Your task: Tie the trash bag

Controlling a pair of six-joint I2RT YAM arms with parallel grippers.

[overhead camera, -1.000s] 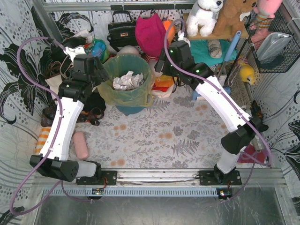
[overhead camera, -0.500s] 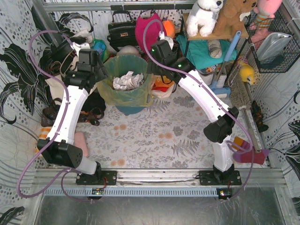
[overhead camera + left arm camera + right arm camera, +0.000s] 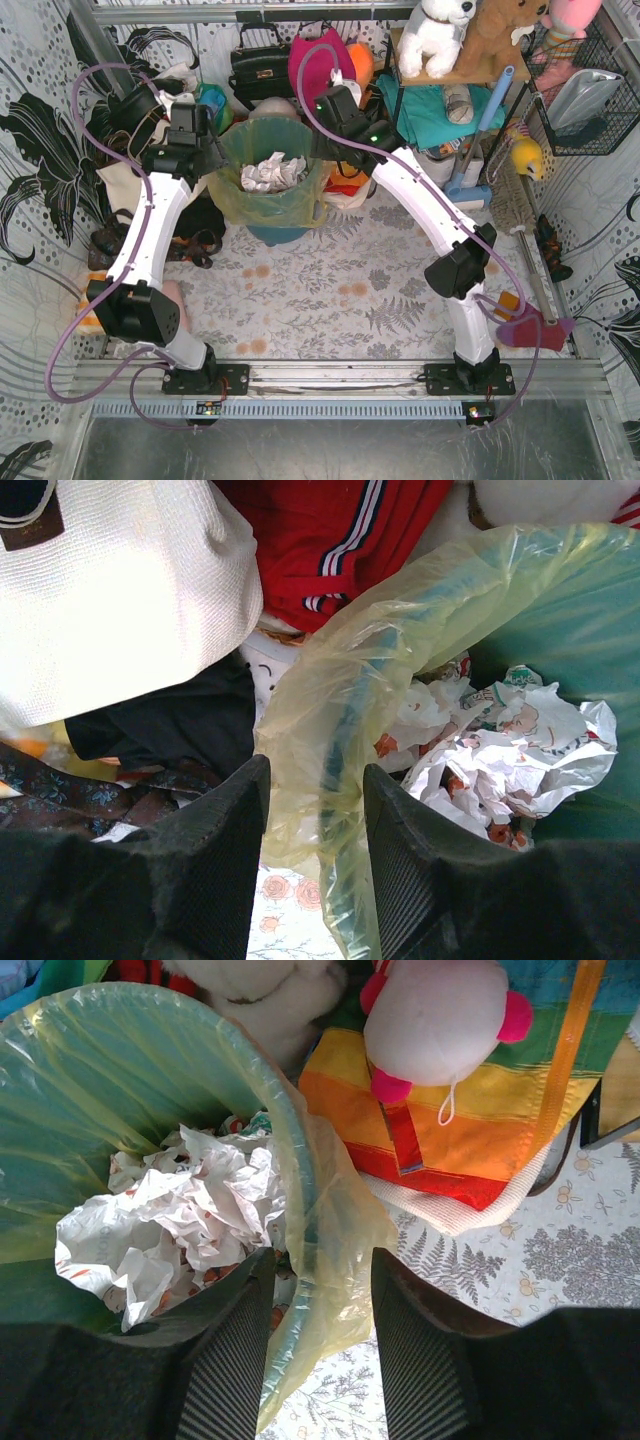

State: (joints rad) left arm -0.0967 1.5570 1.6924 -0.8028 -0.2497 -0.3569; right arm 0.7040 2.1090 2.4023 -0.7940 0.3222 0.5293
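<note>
The trash bag [image 3: 272,207] sits at the far middle of the table [image 3: 380,290], lining a round teal bin [image 3: 276,235]. It is thin, translucent yellow-green plastic, crinkled and glossy. Its top is folded out over the bin's rim and hangs down the outside in a loose, wrinkled skirt. The mouth is wide open and untied, with crumpled paper [image 3: 272,172], white with red and green print, heaped inside. The teal wall shows through the film.

The left gripper [image 3: 315,780] is at the bag's left edge. Its two dark fingers stand apart, one on each side of the turned-over rim, so a fold of yellow film runs up between them. A cream tote [image 3: 120,600] lies just beyond that side.

The right gripper [image 3: 322,1260] is at the opposite, right edge. It is parted in the same way and straddles the rim, with one finger over the paper and the other outside, where the plastic bulges.

On both sides the film seems to brush the pads, but I cannot tell whether either pair actually pinches it
</note>
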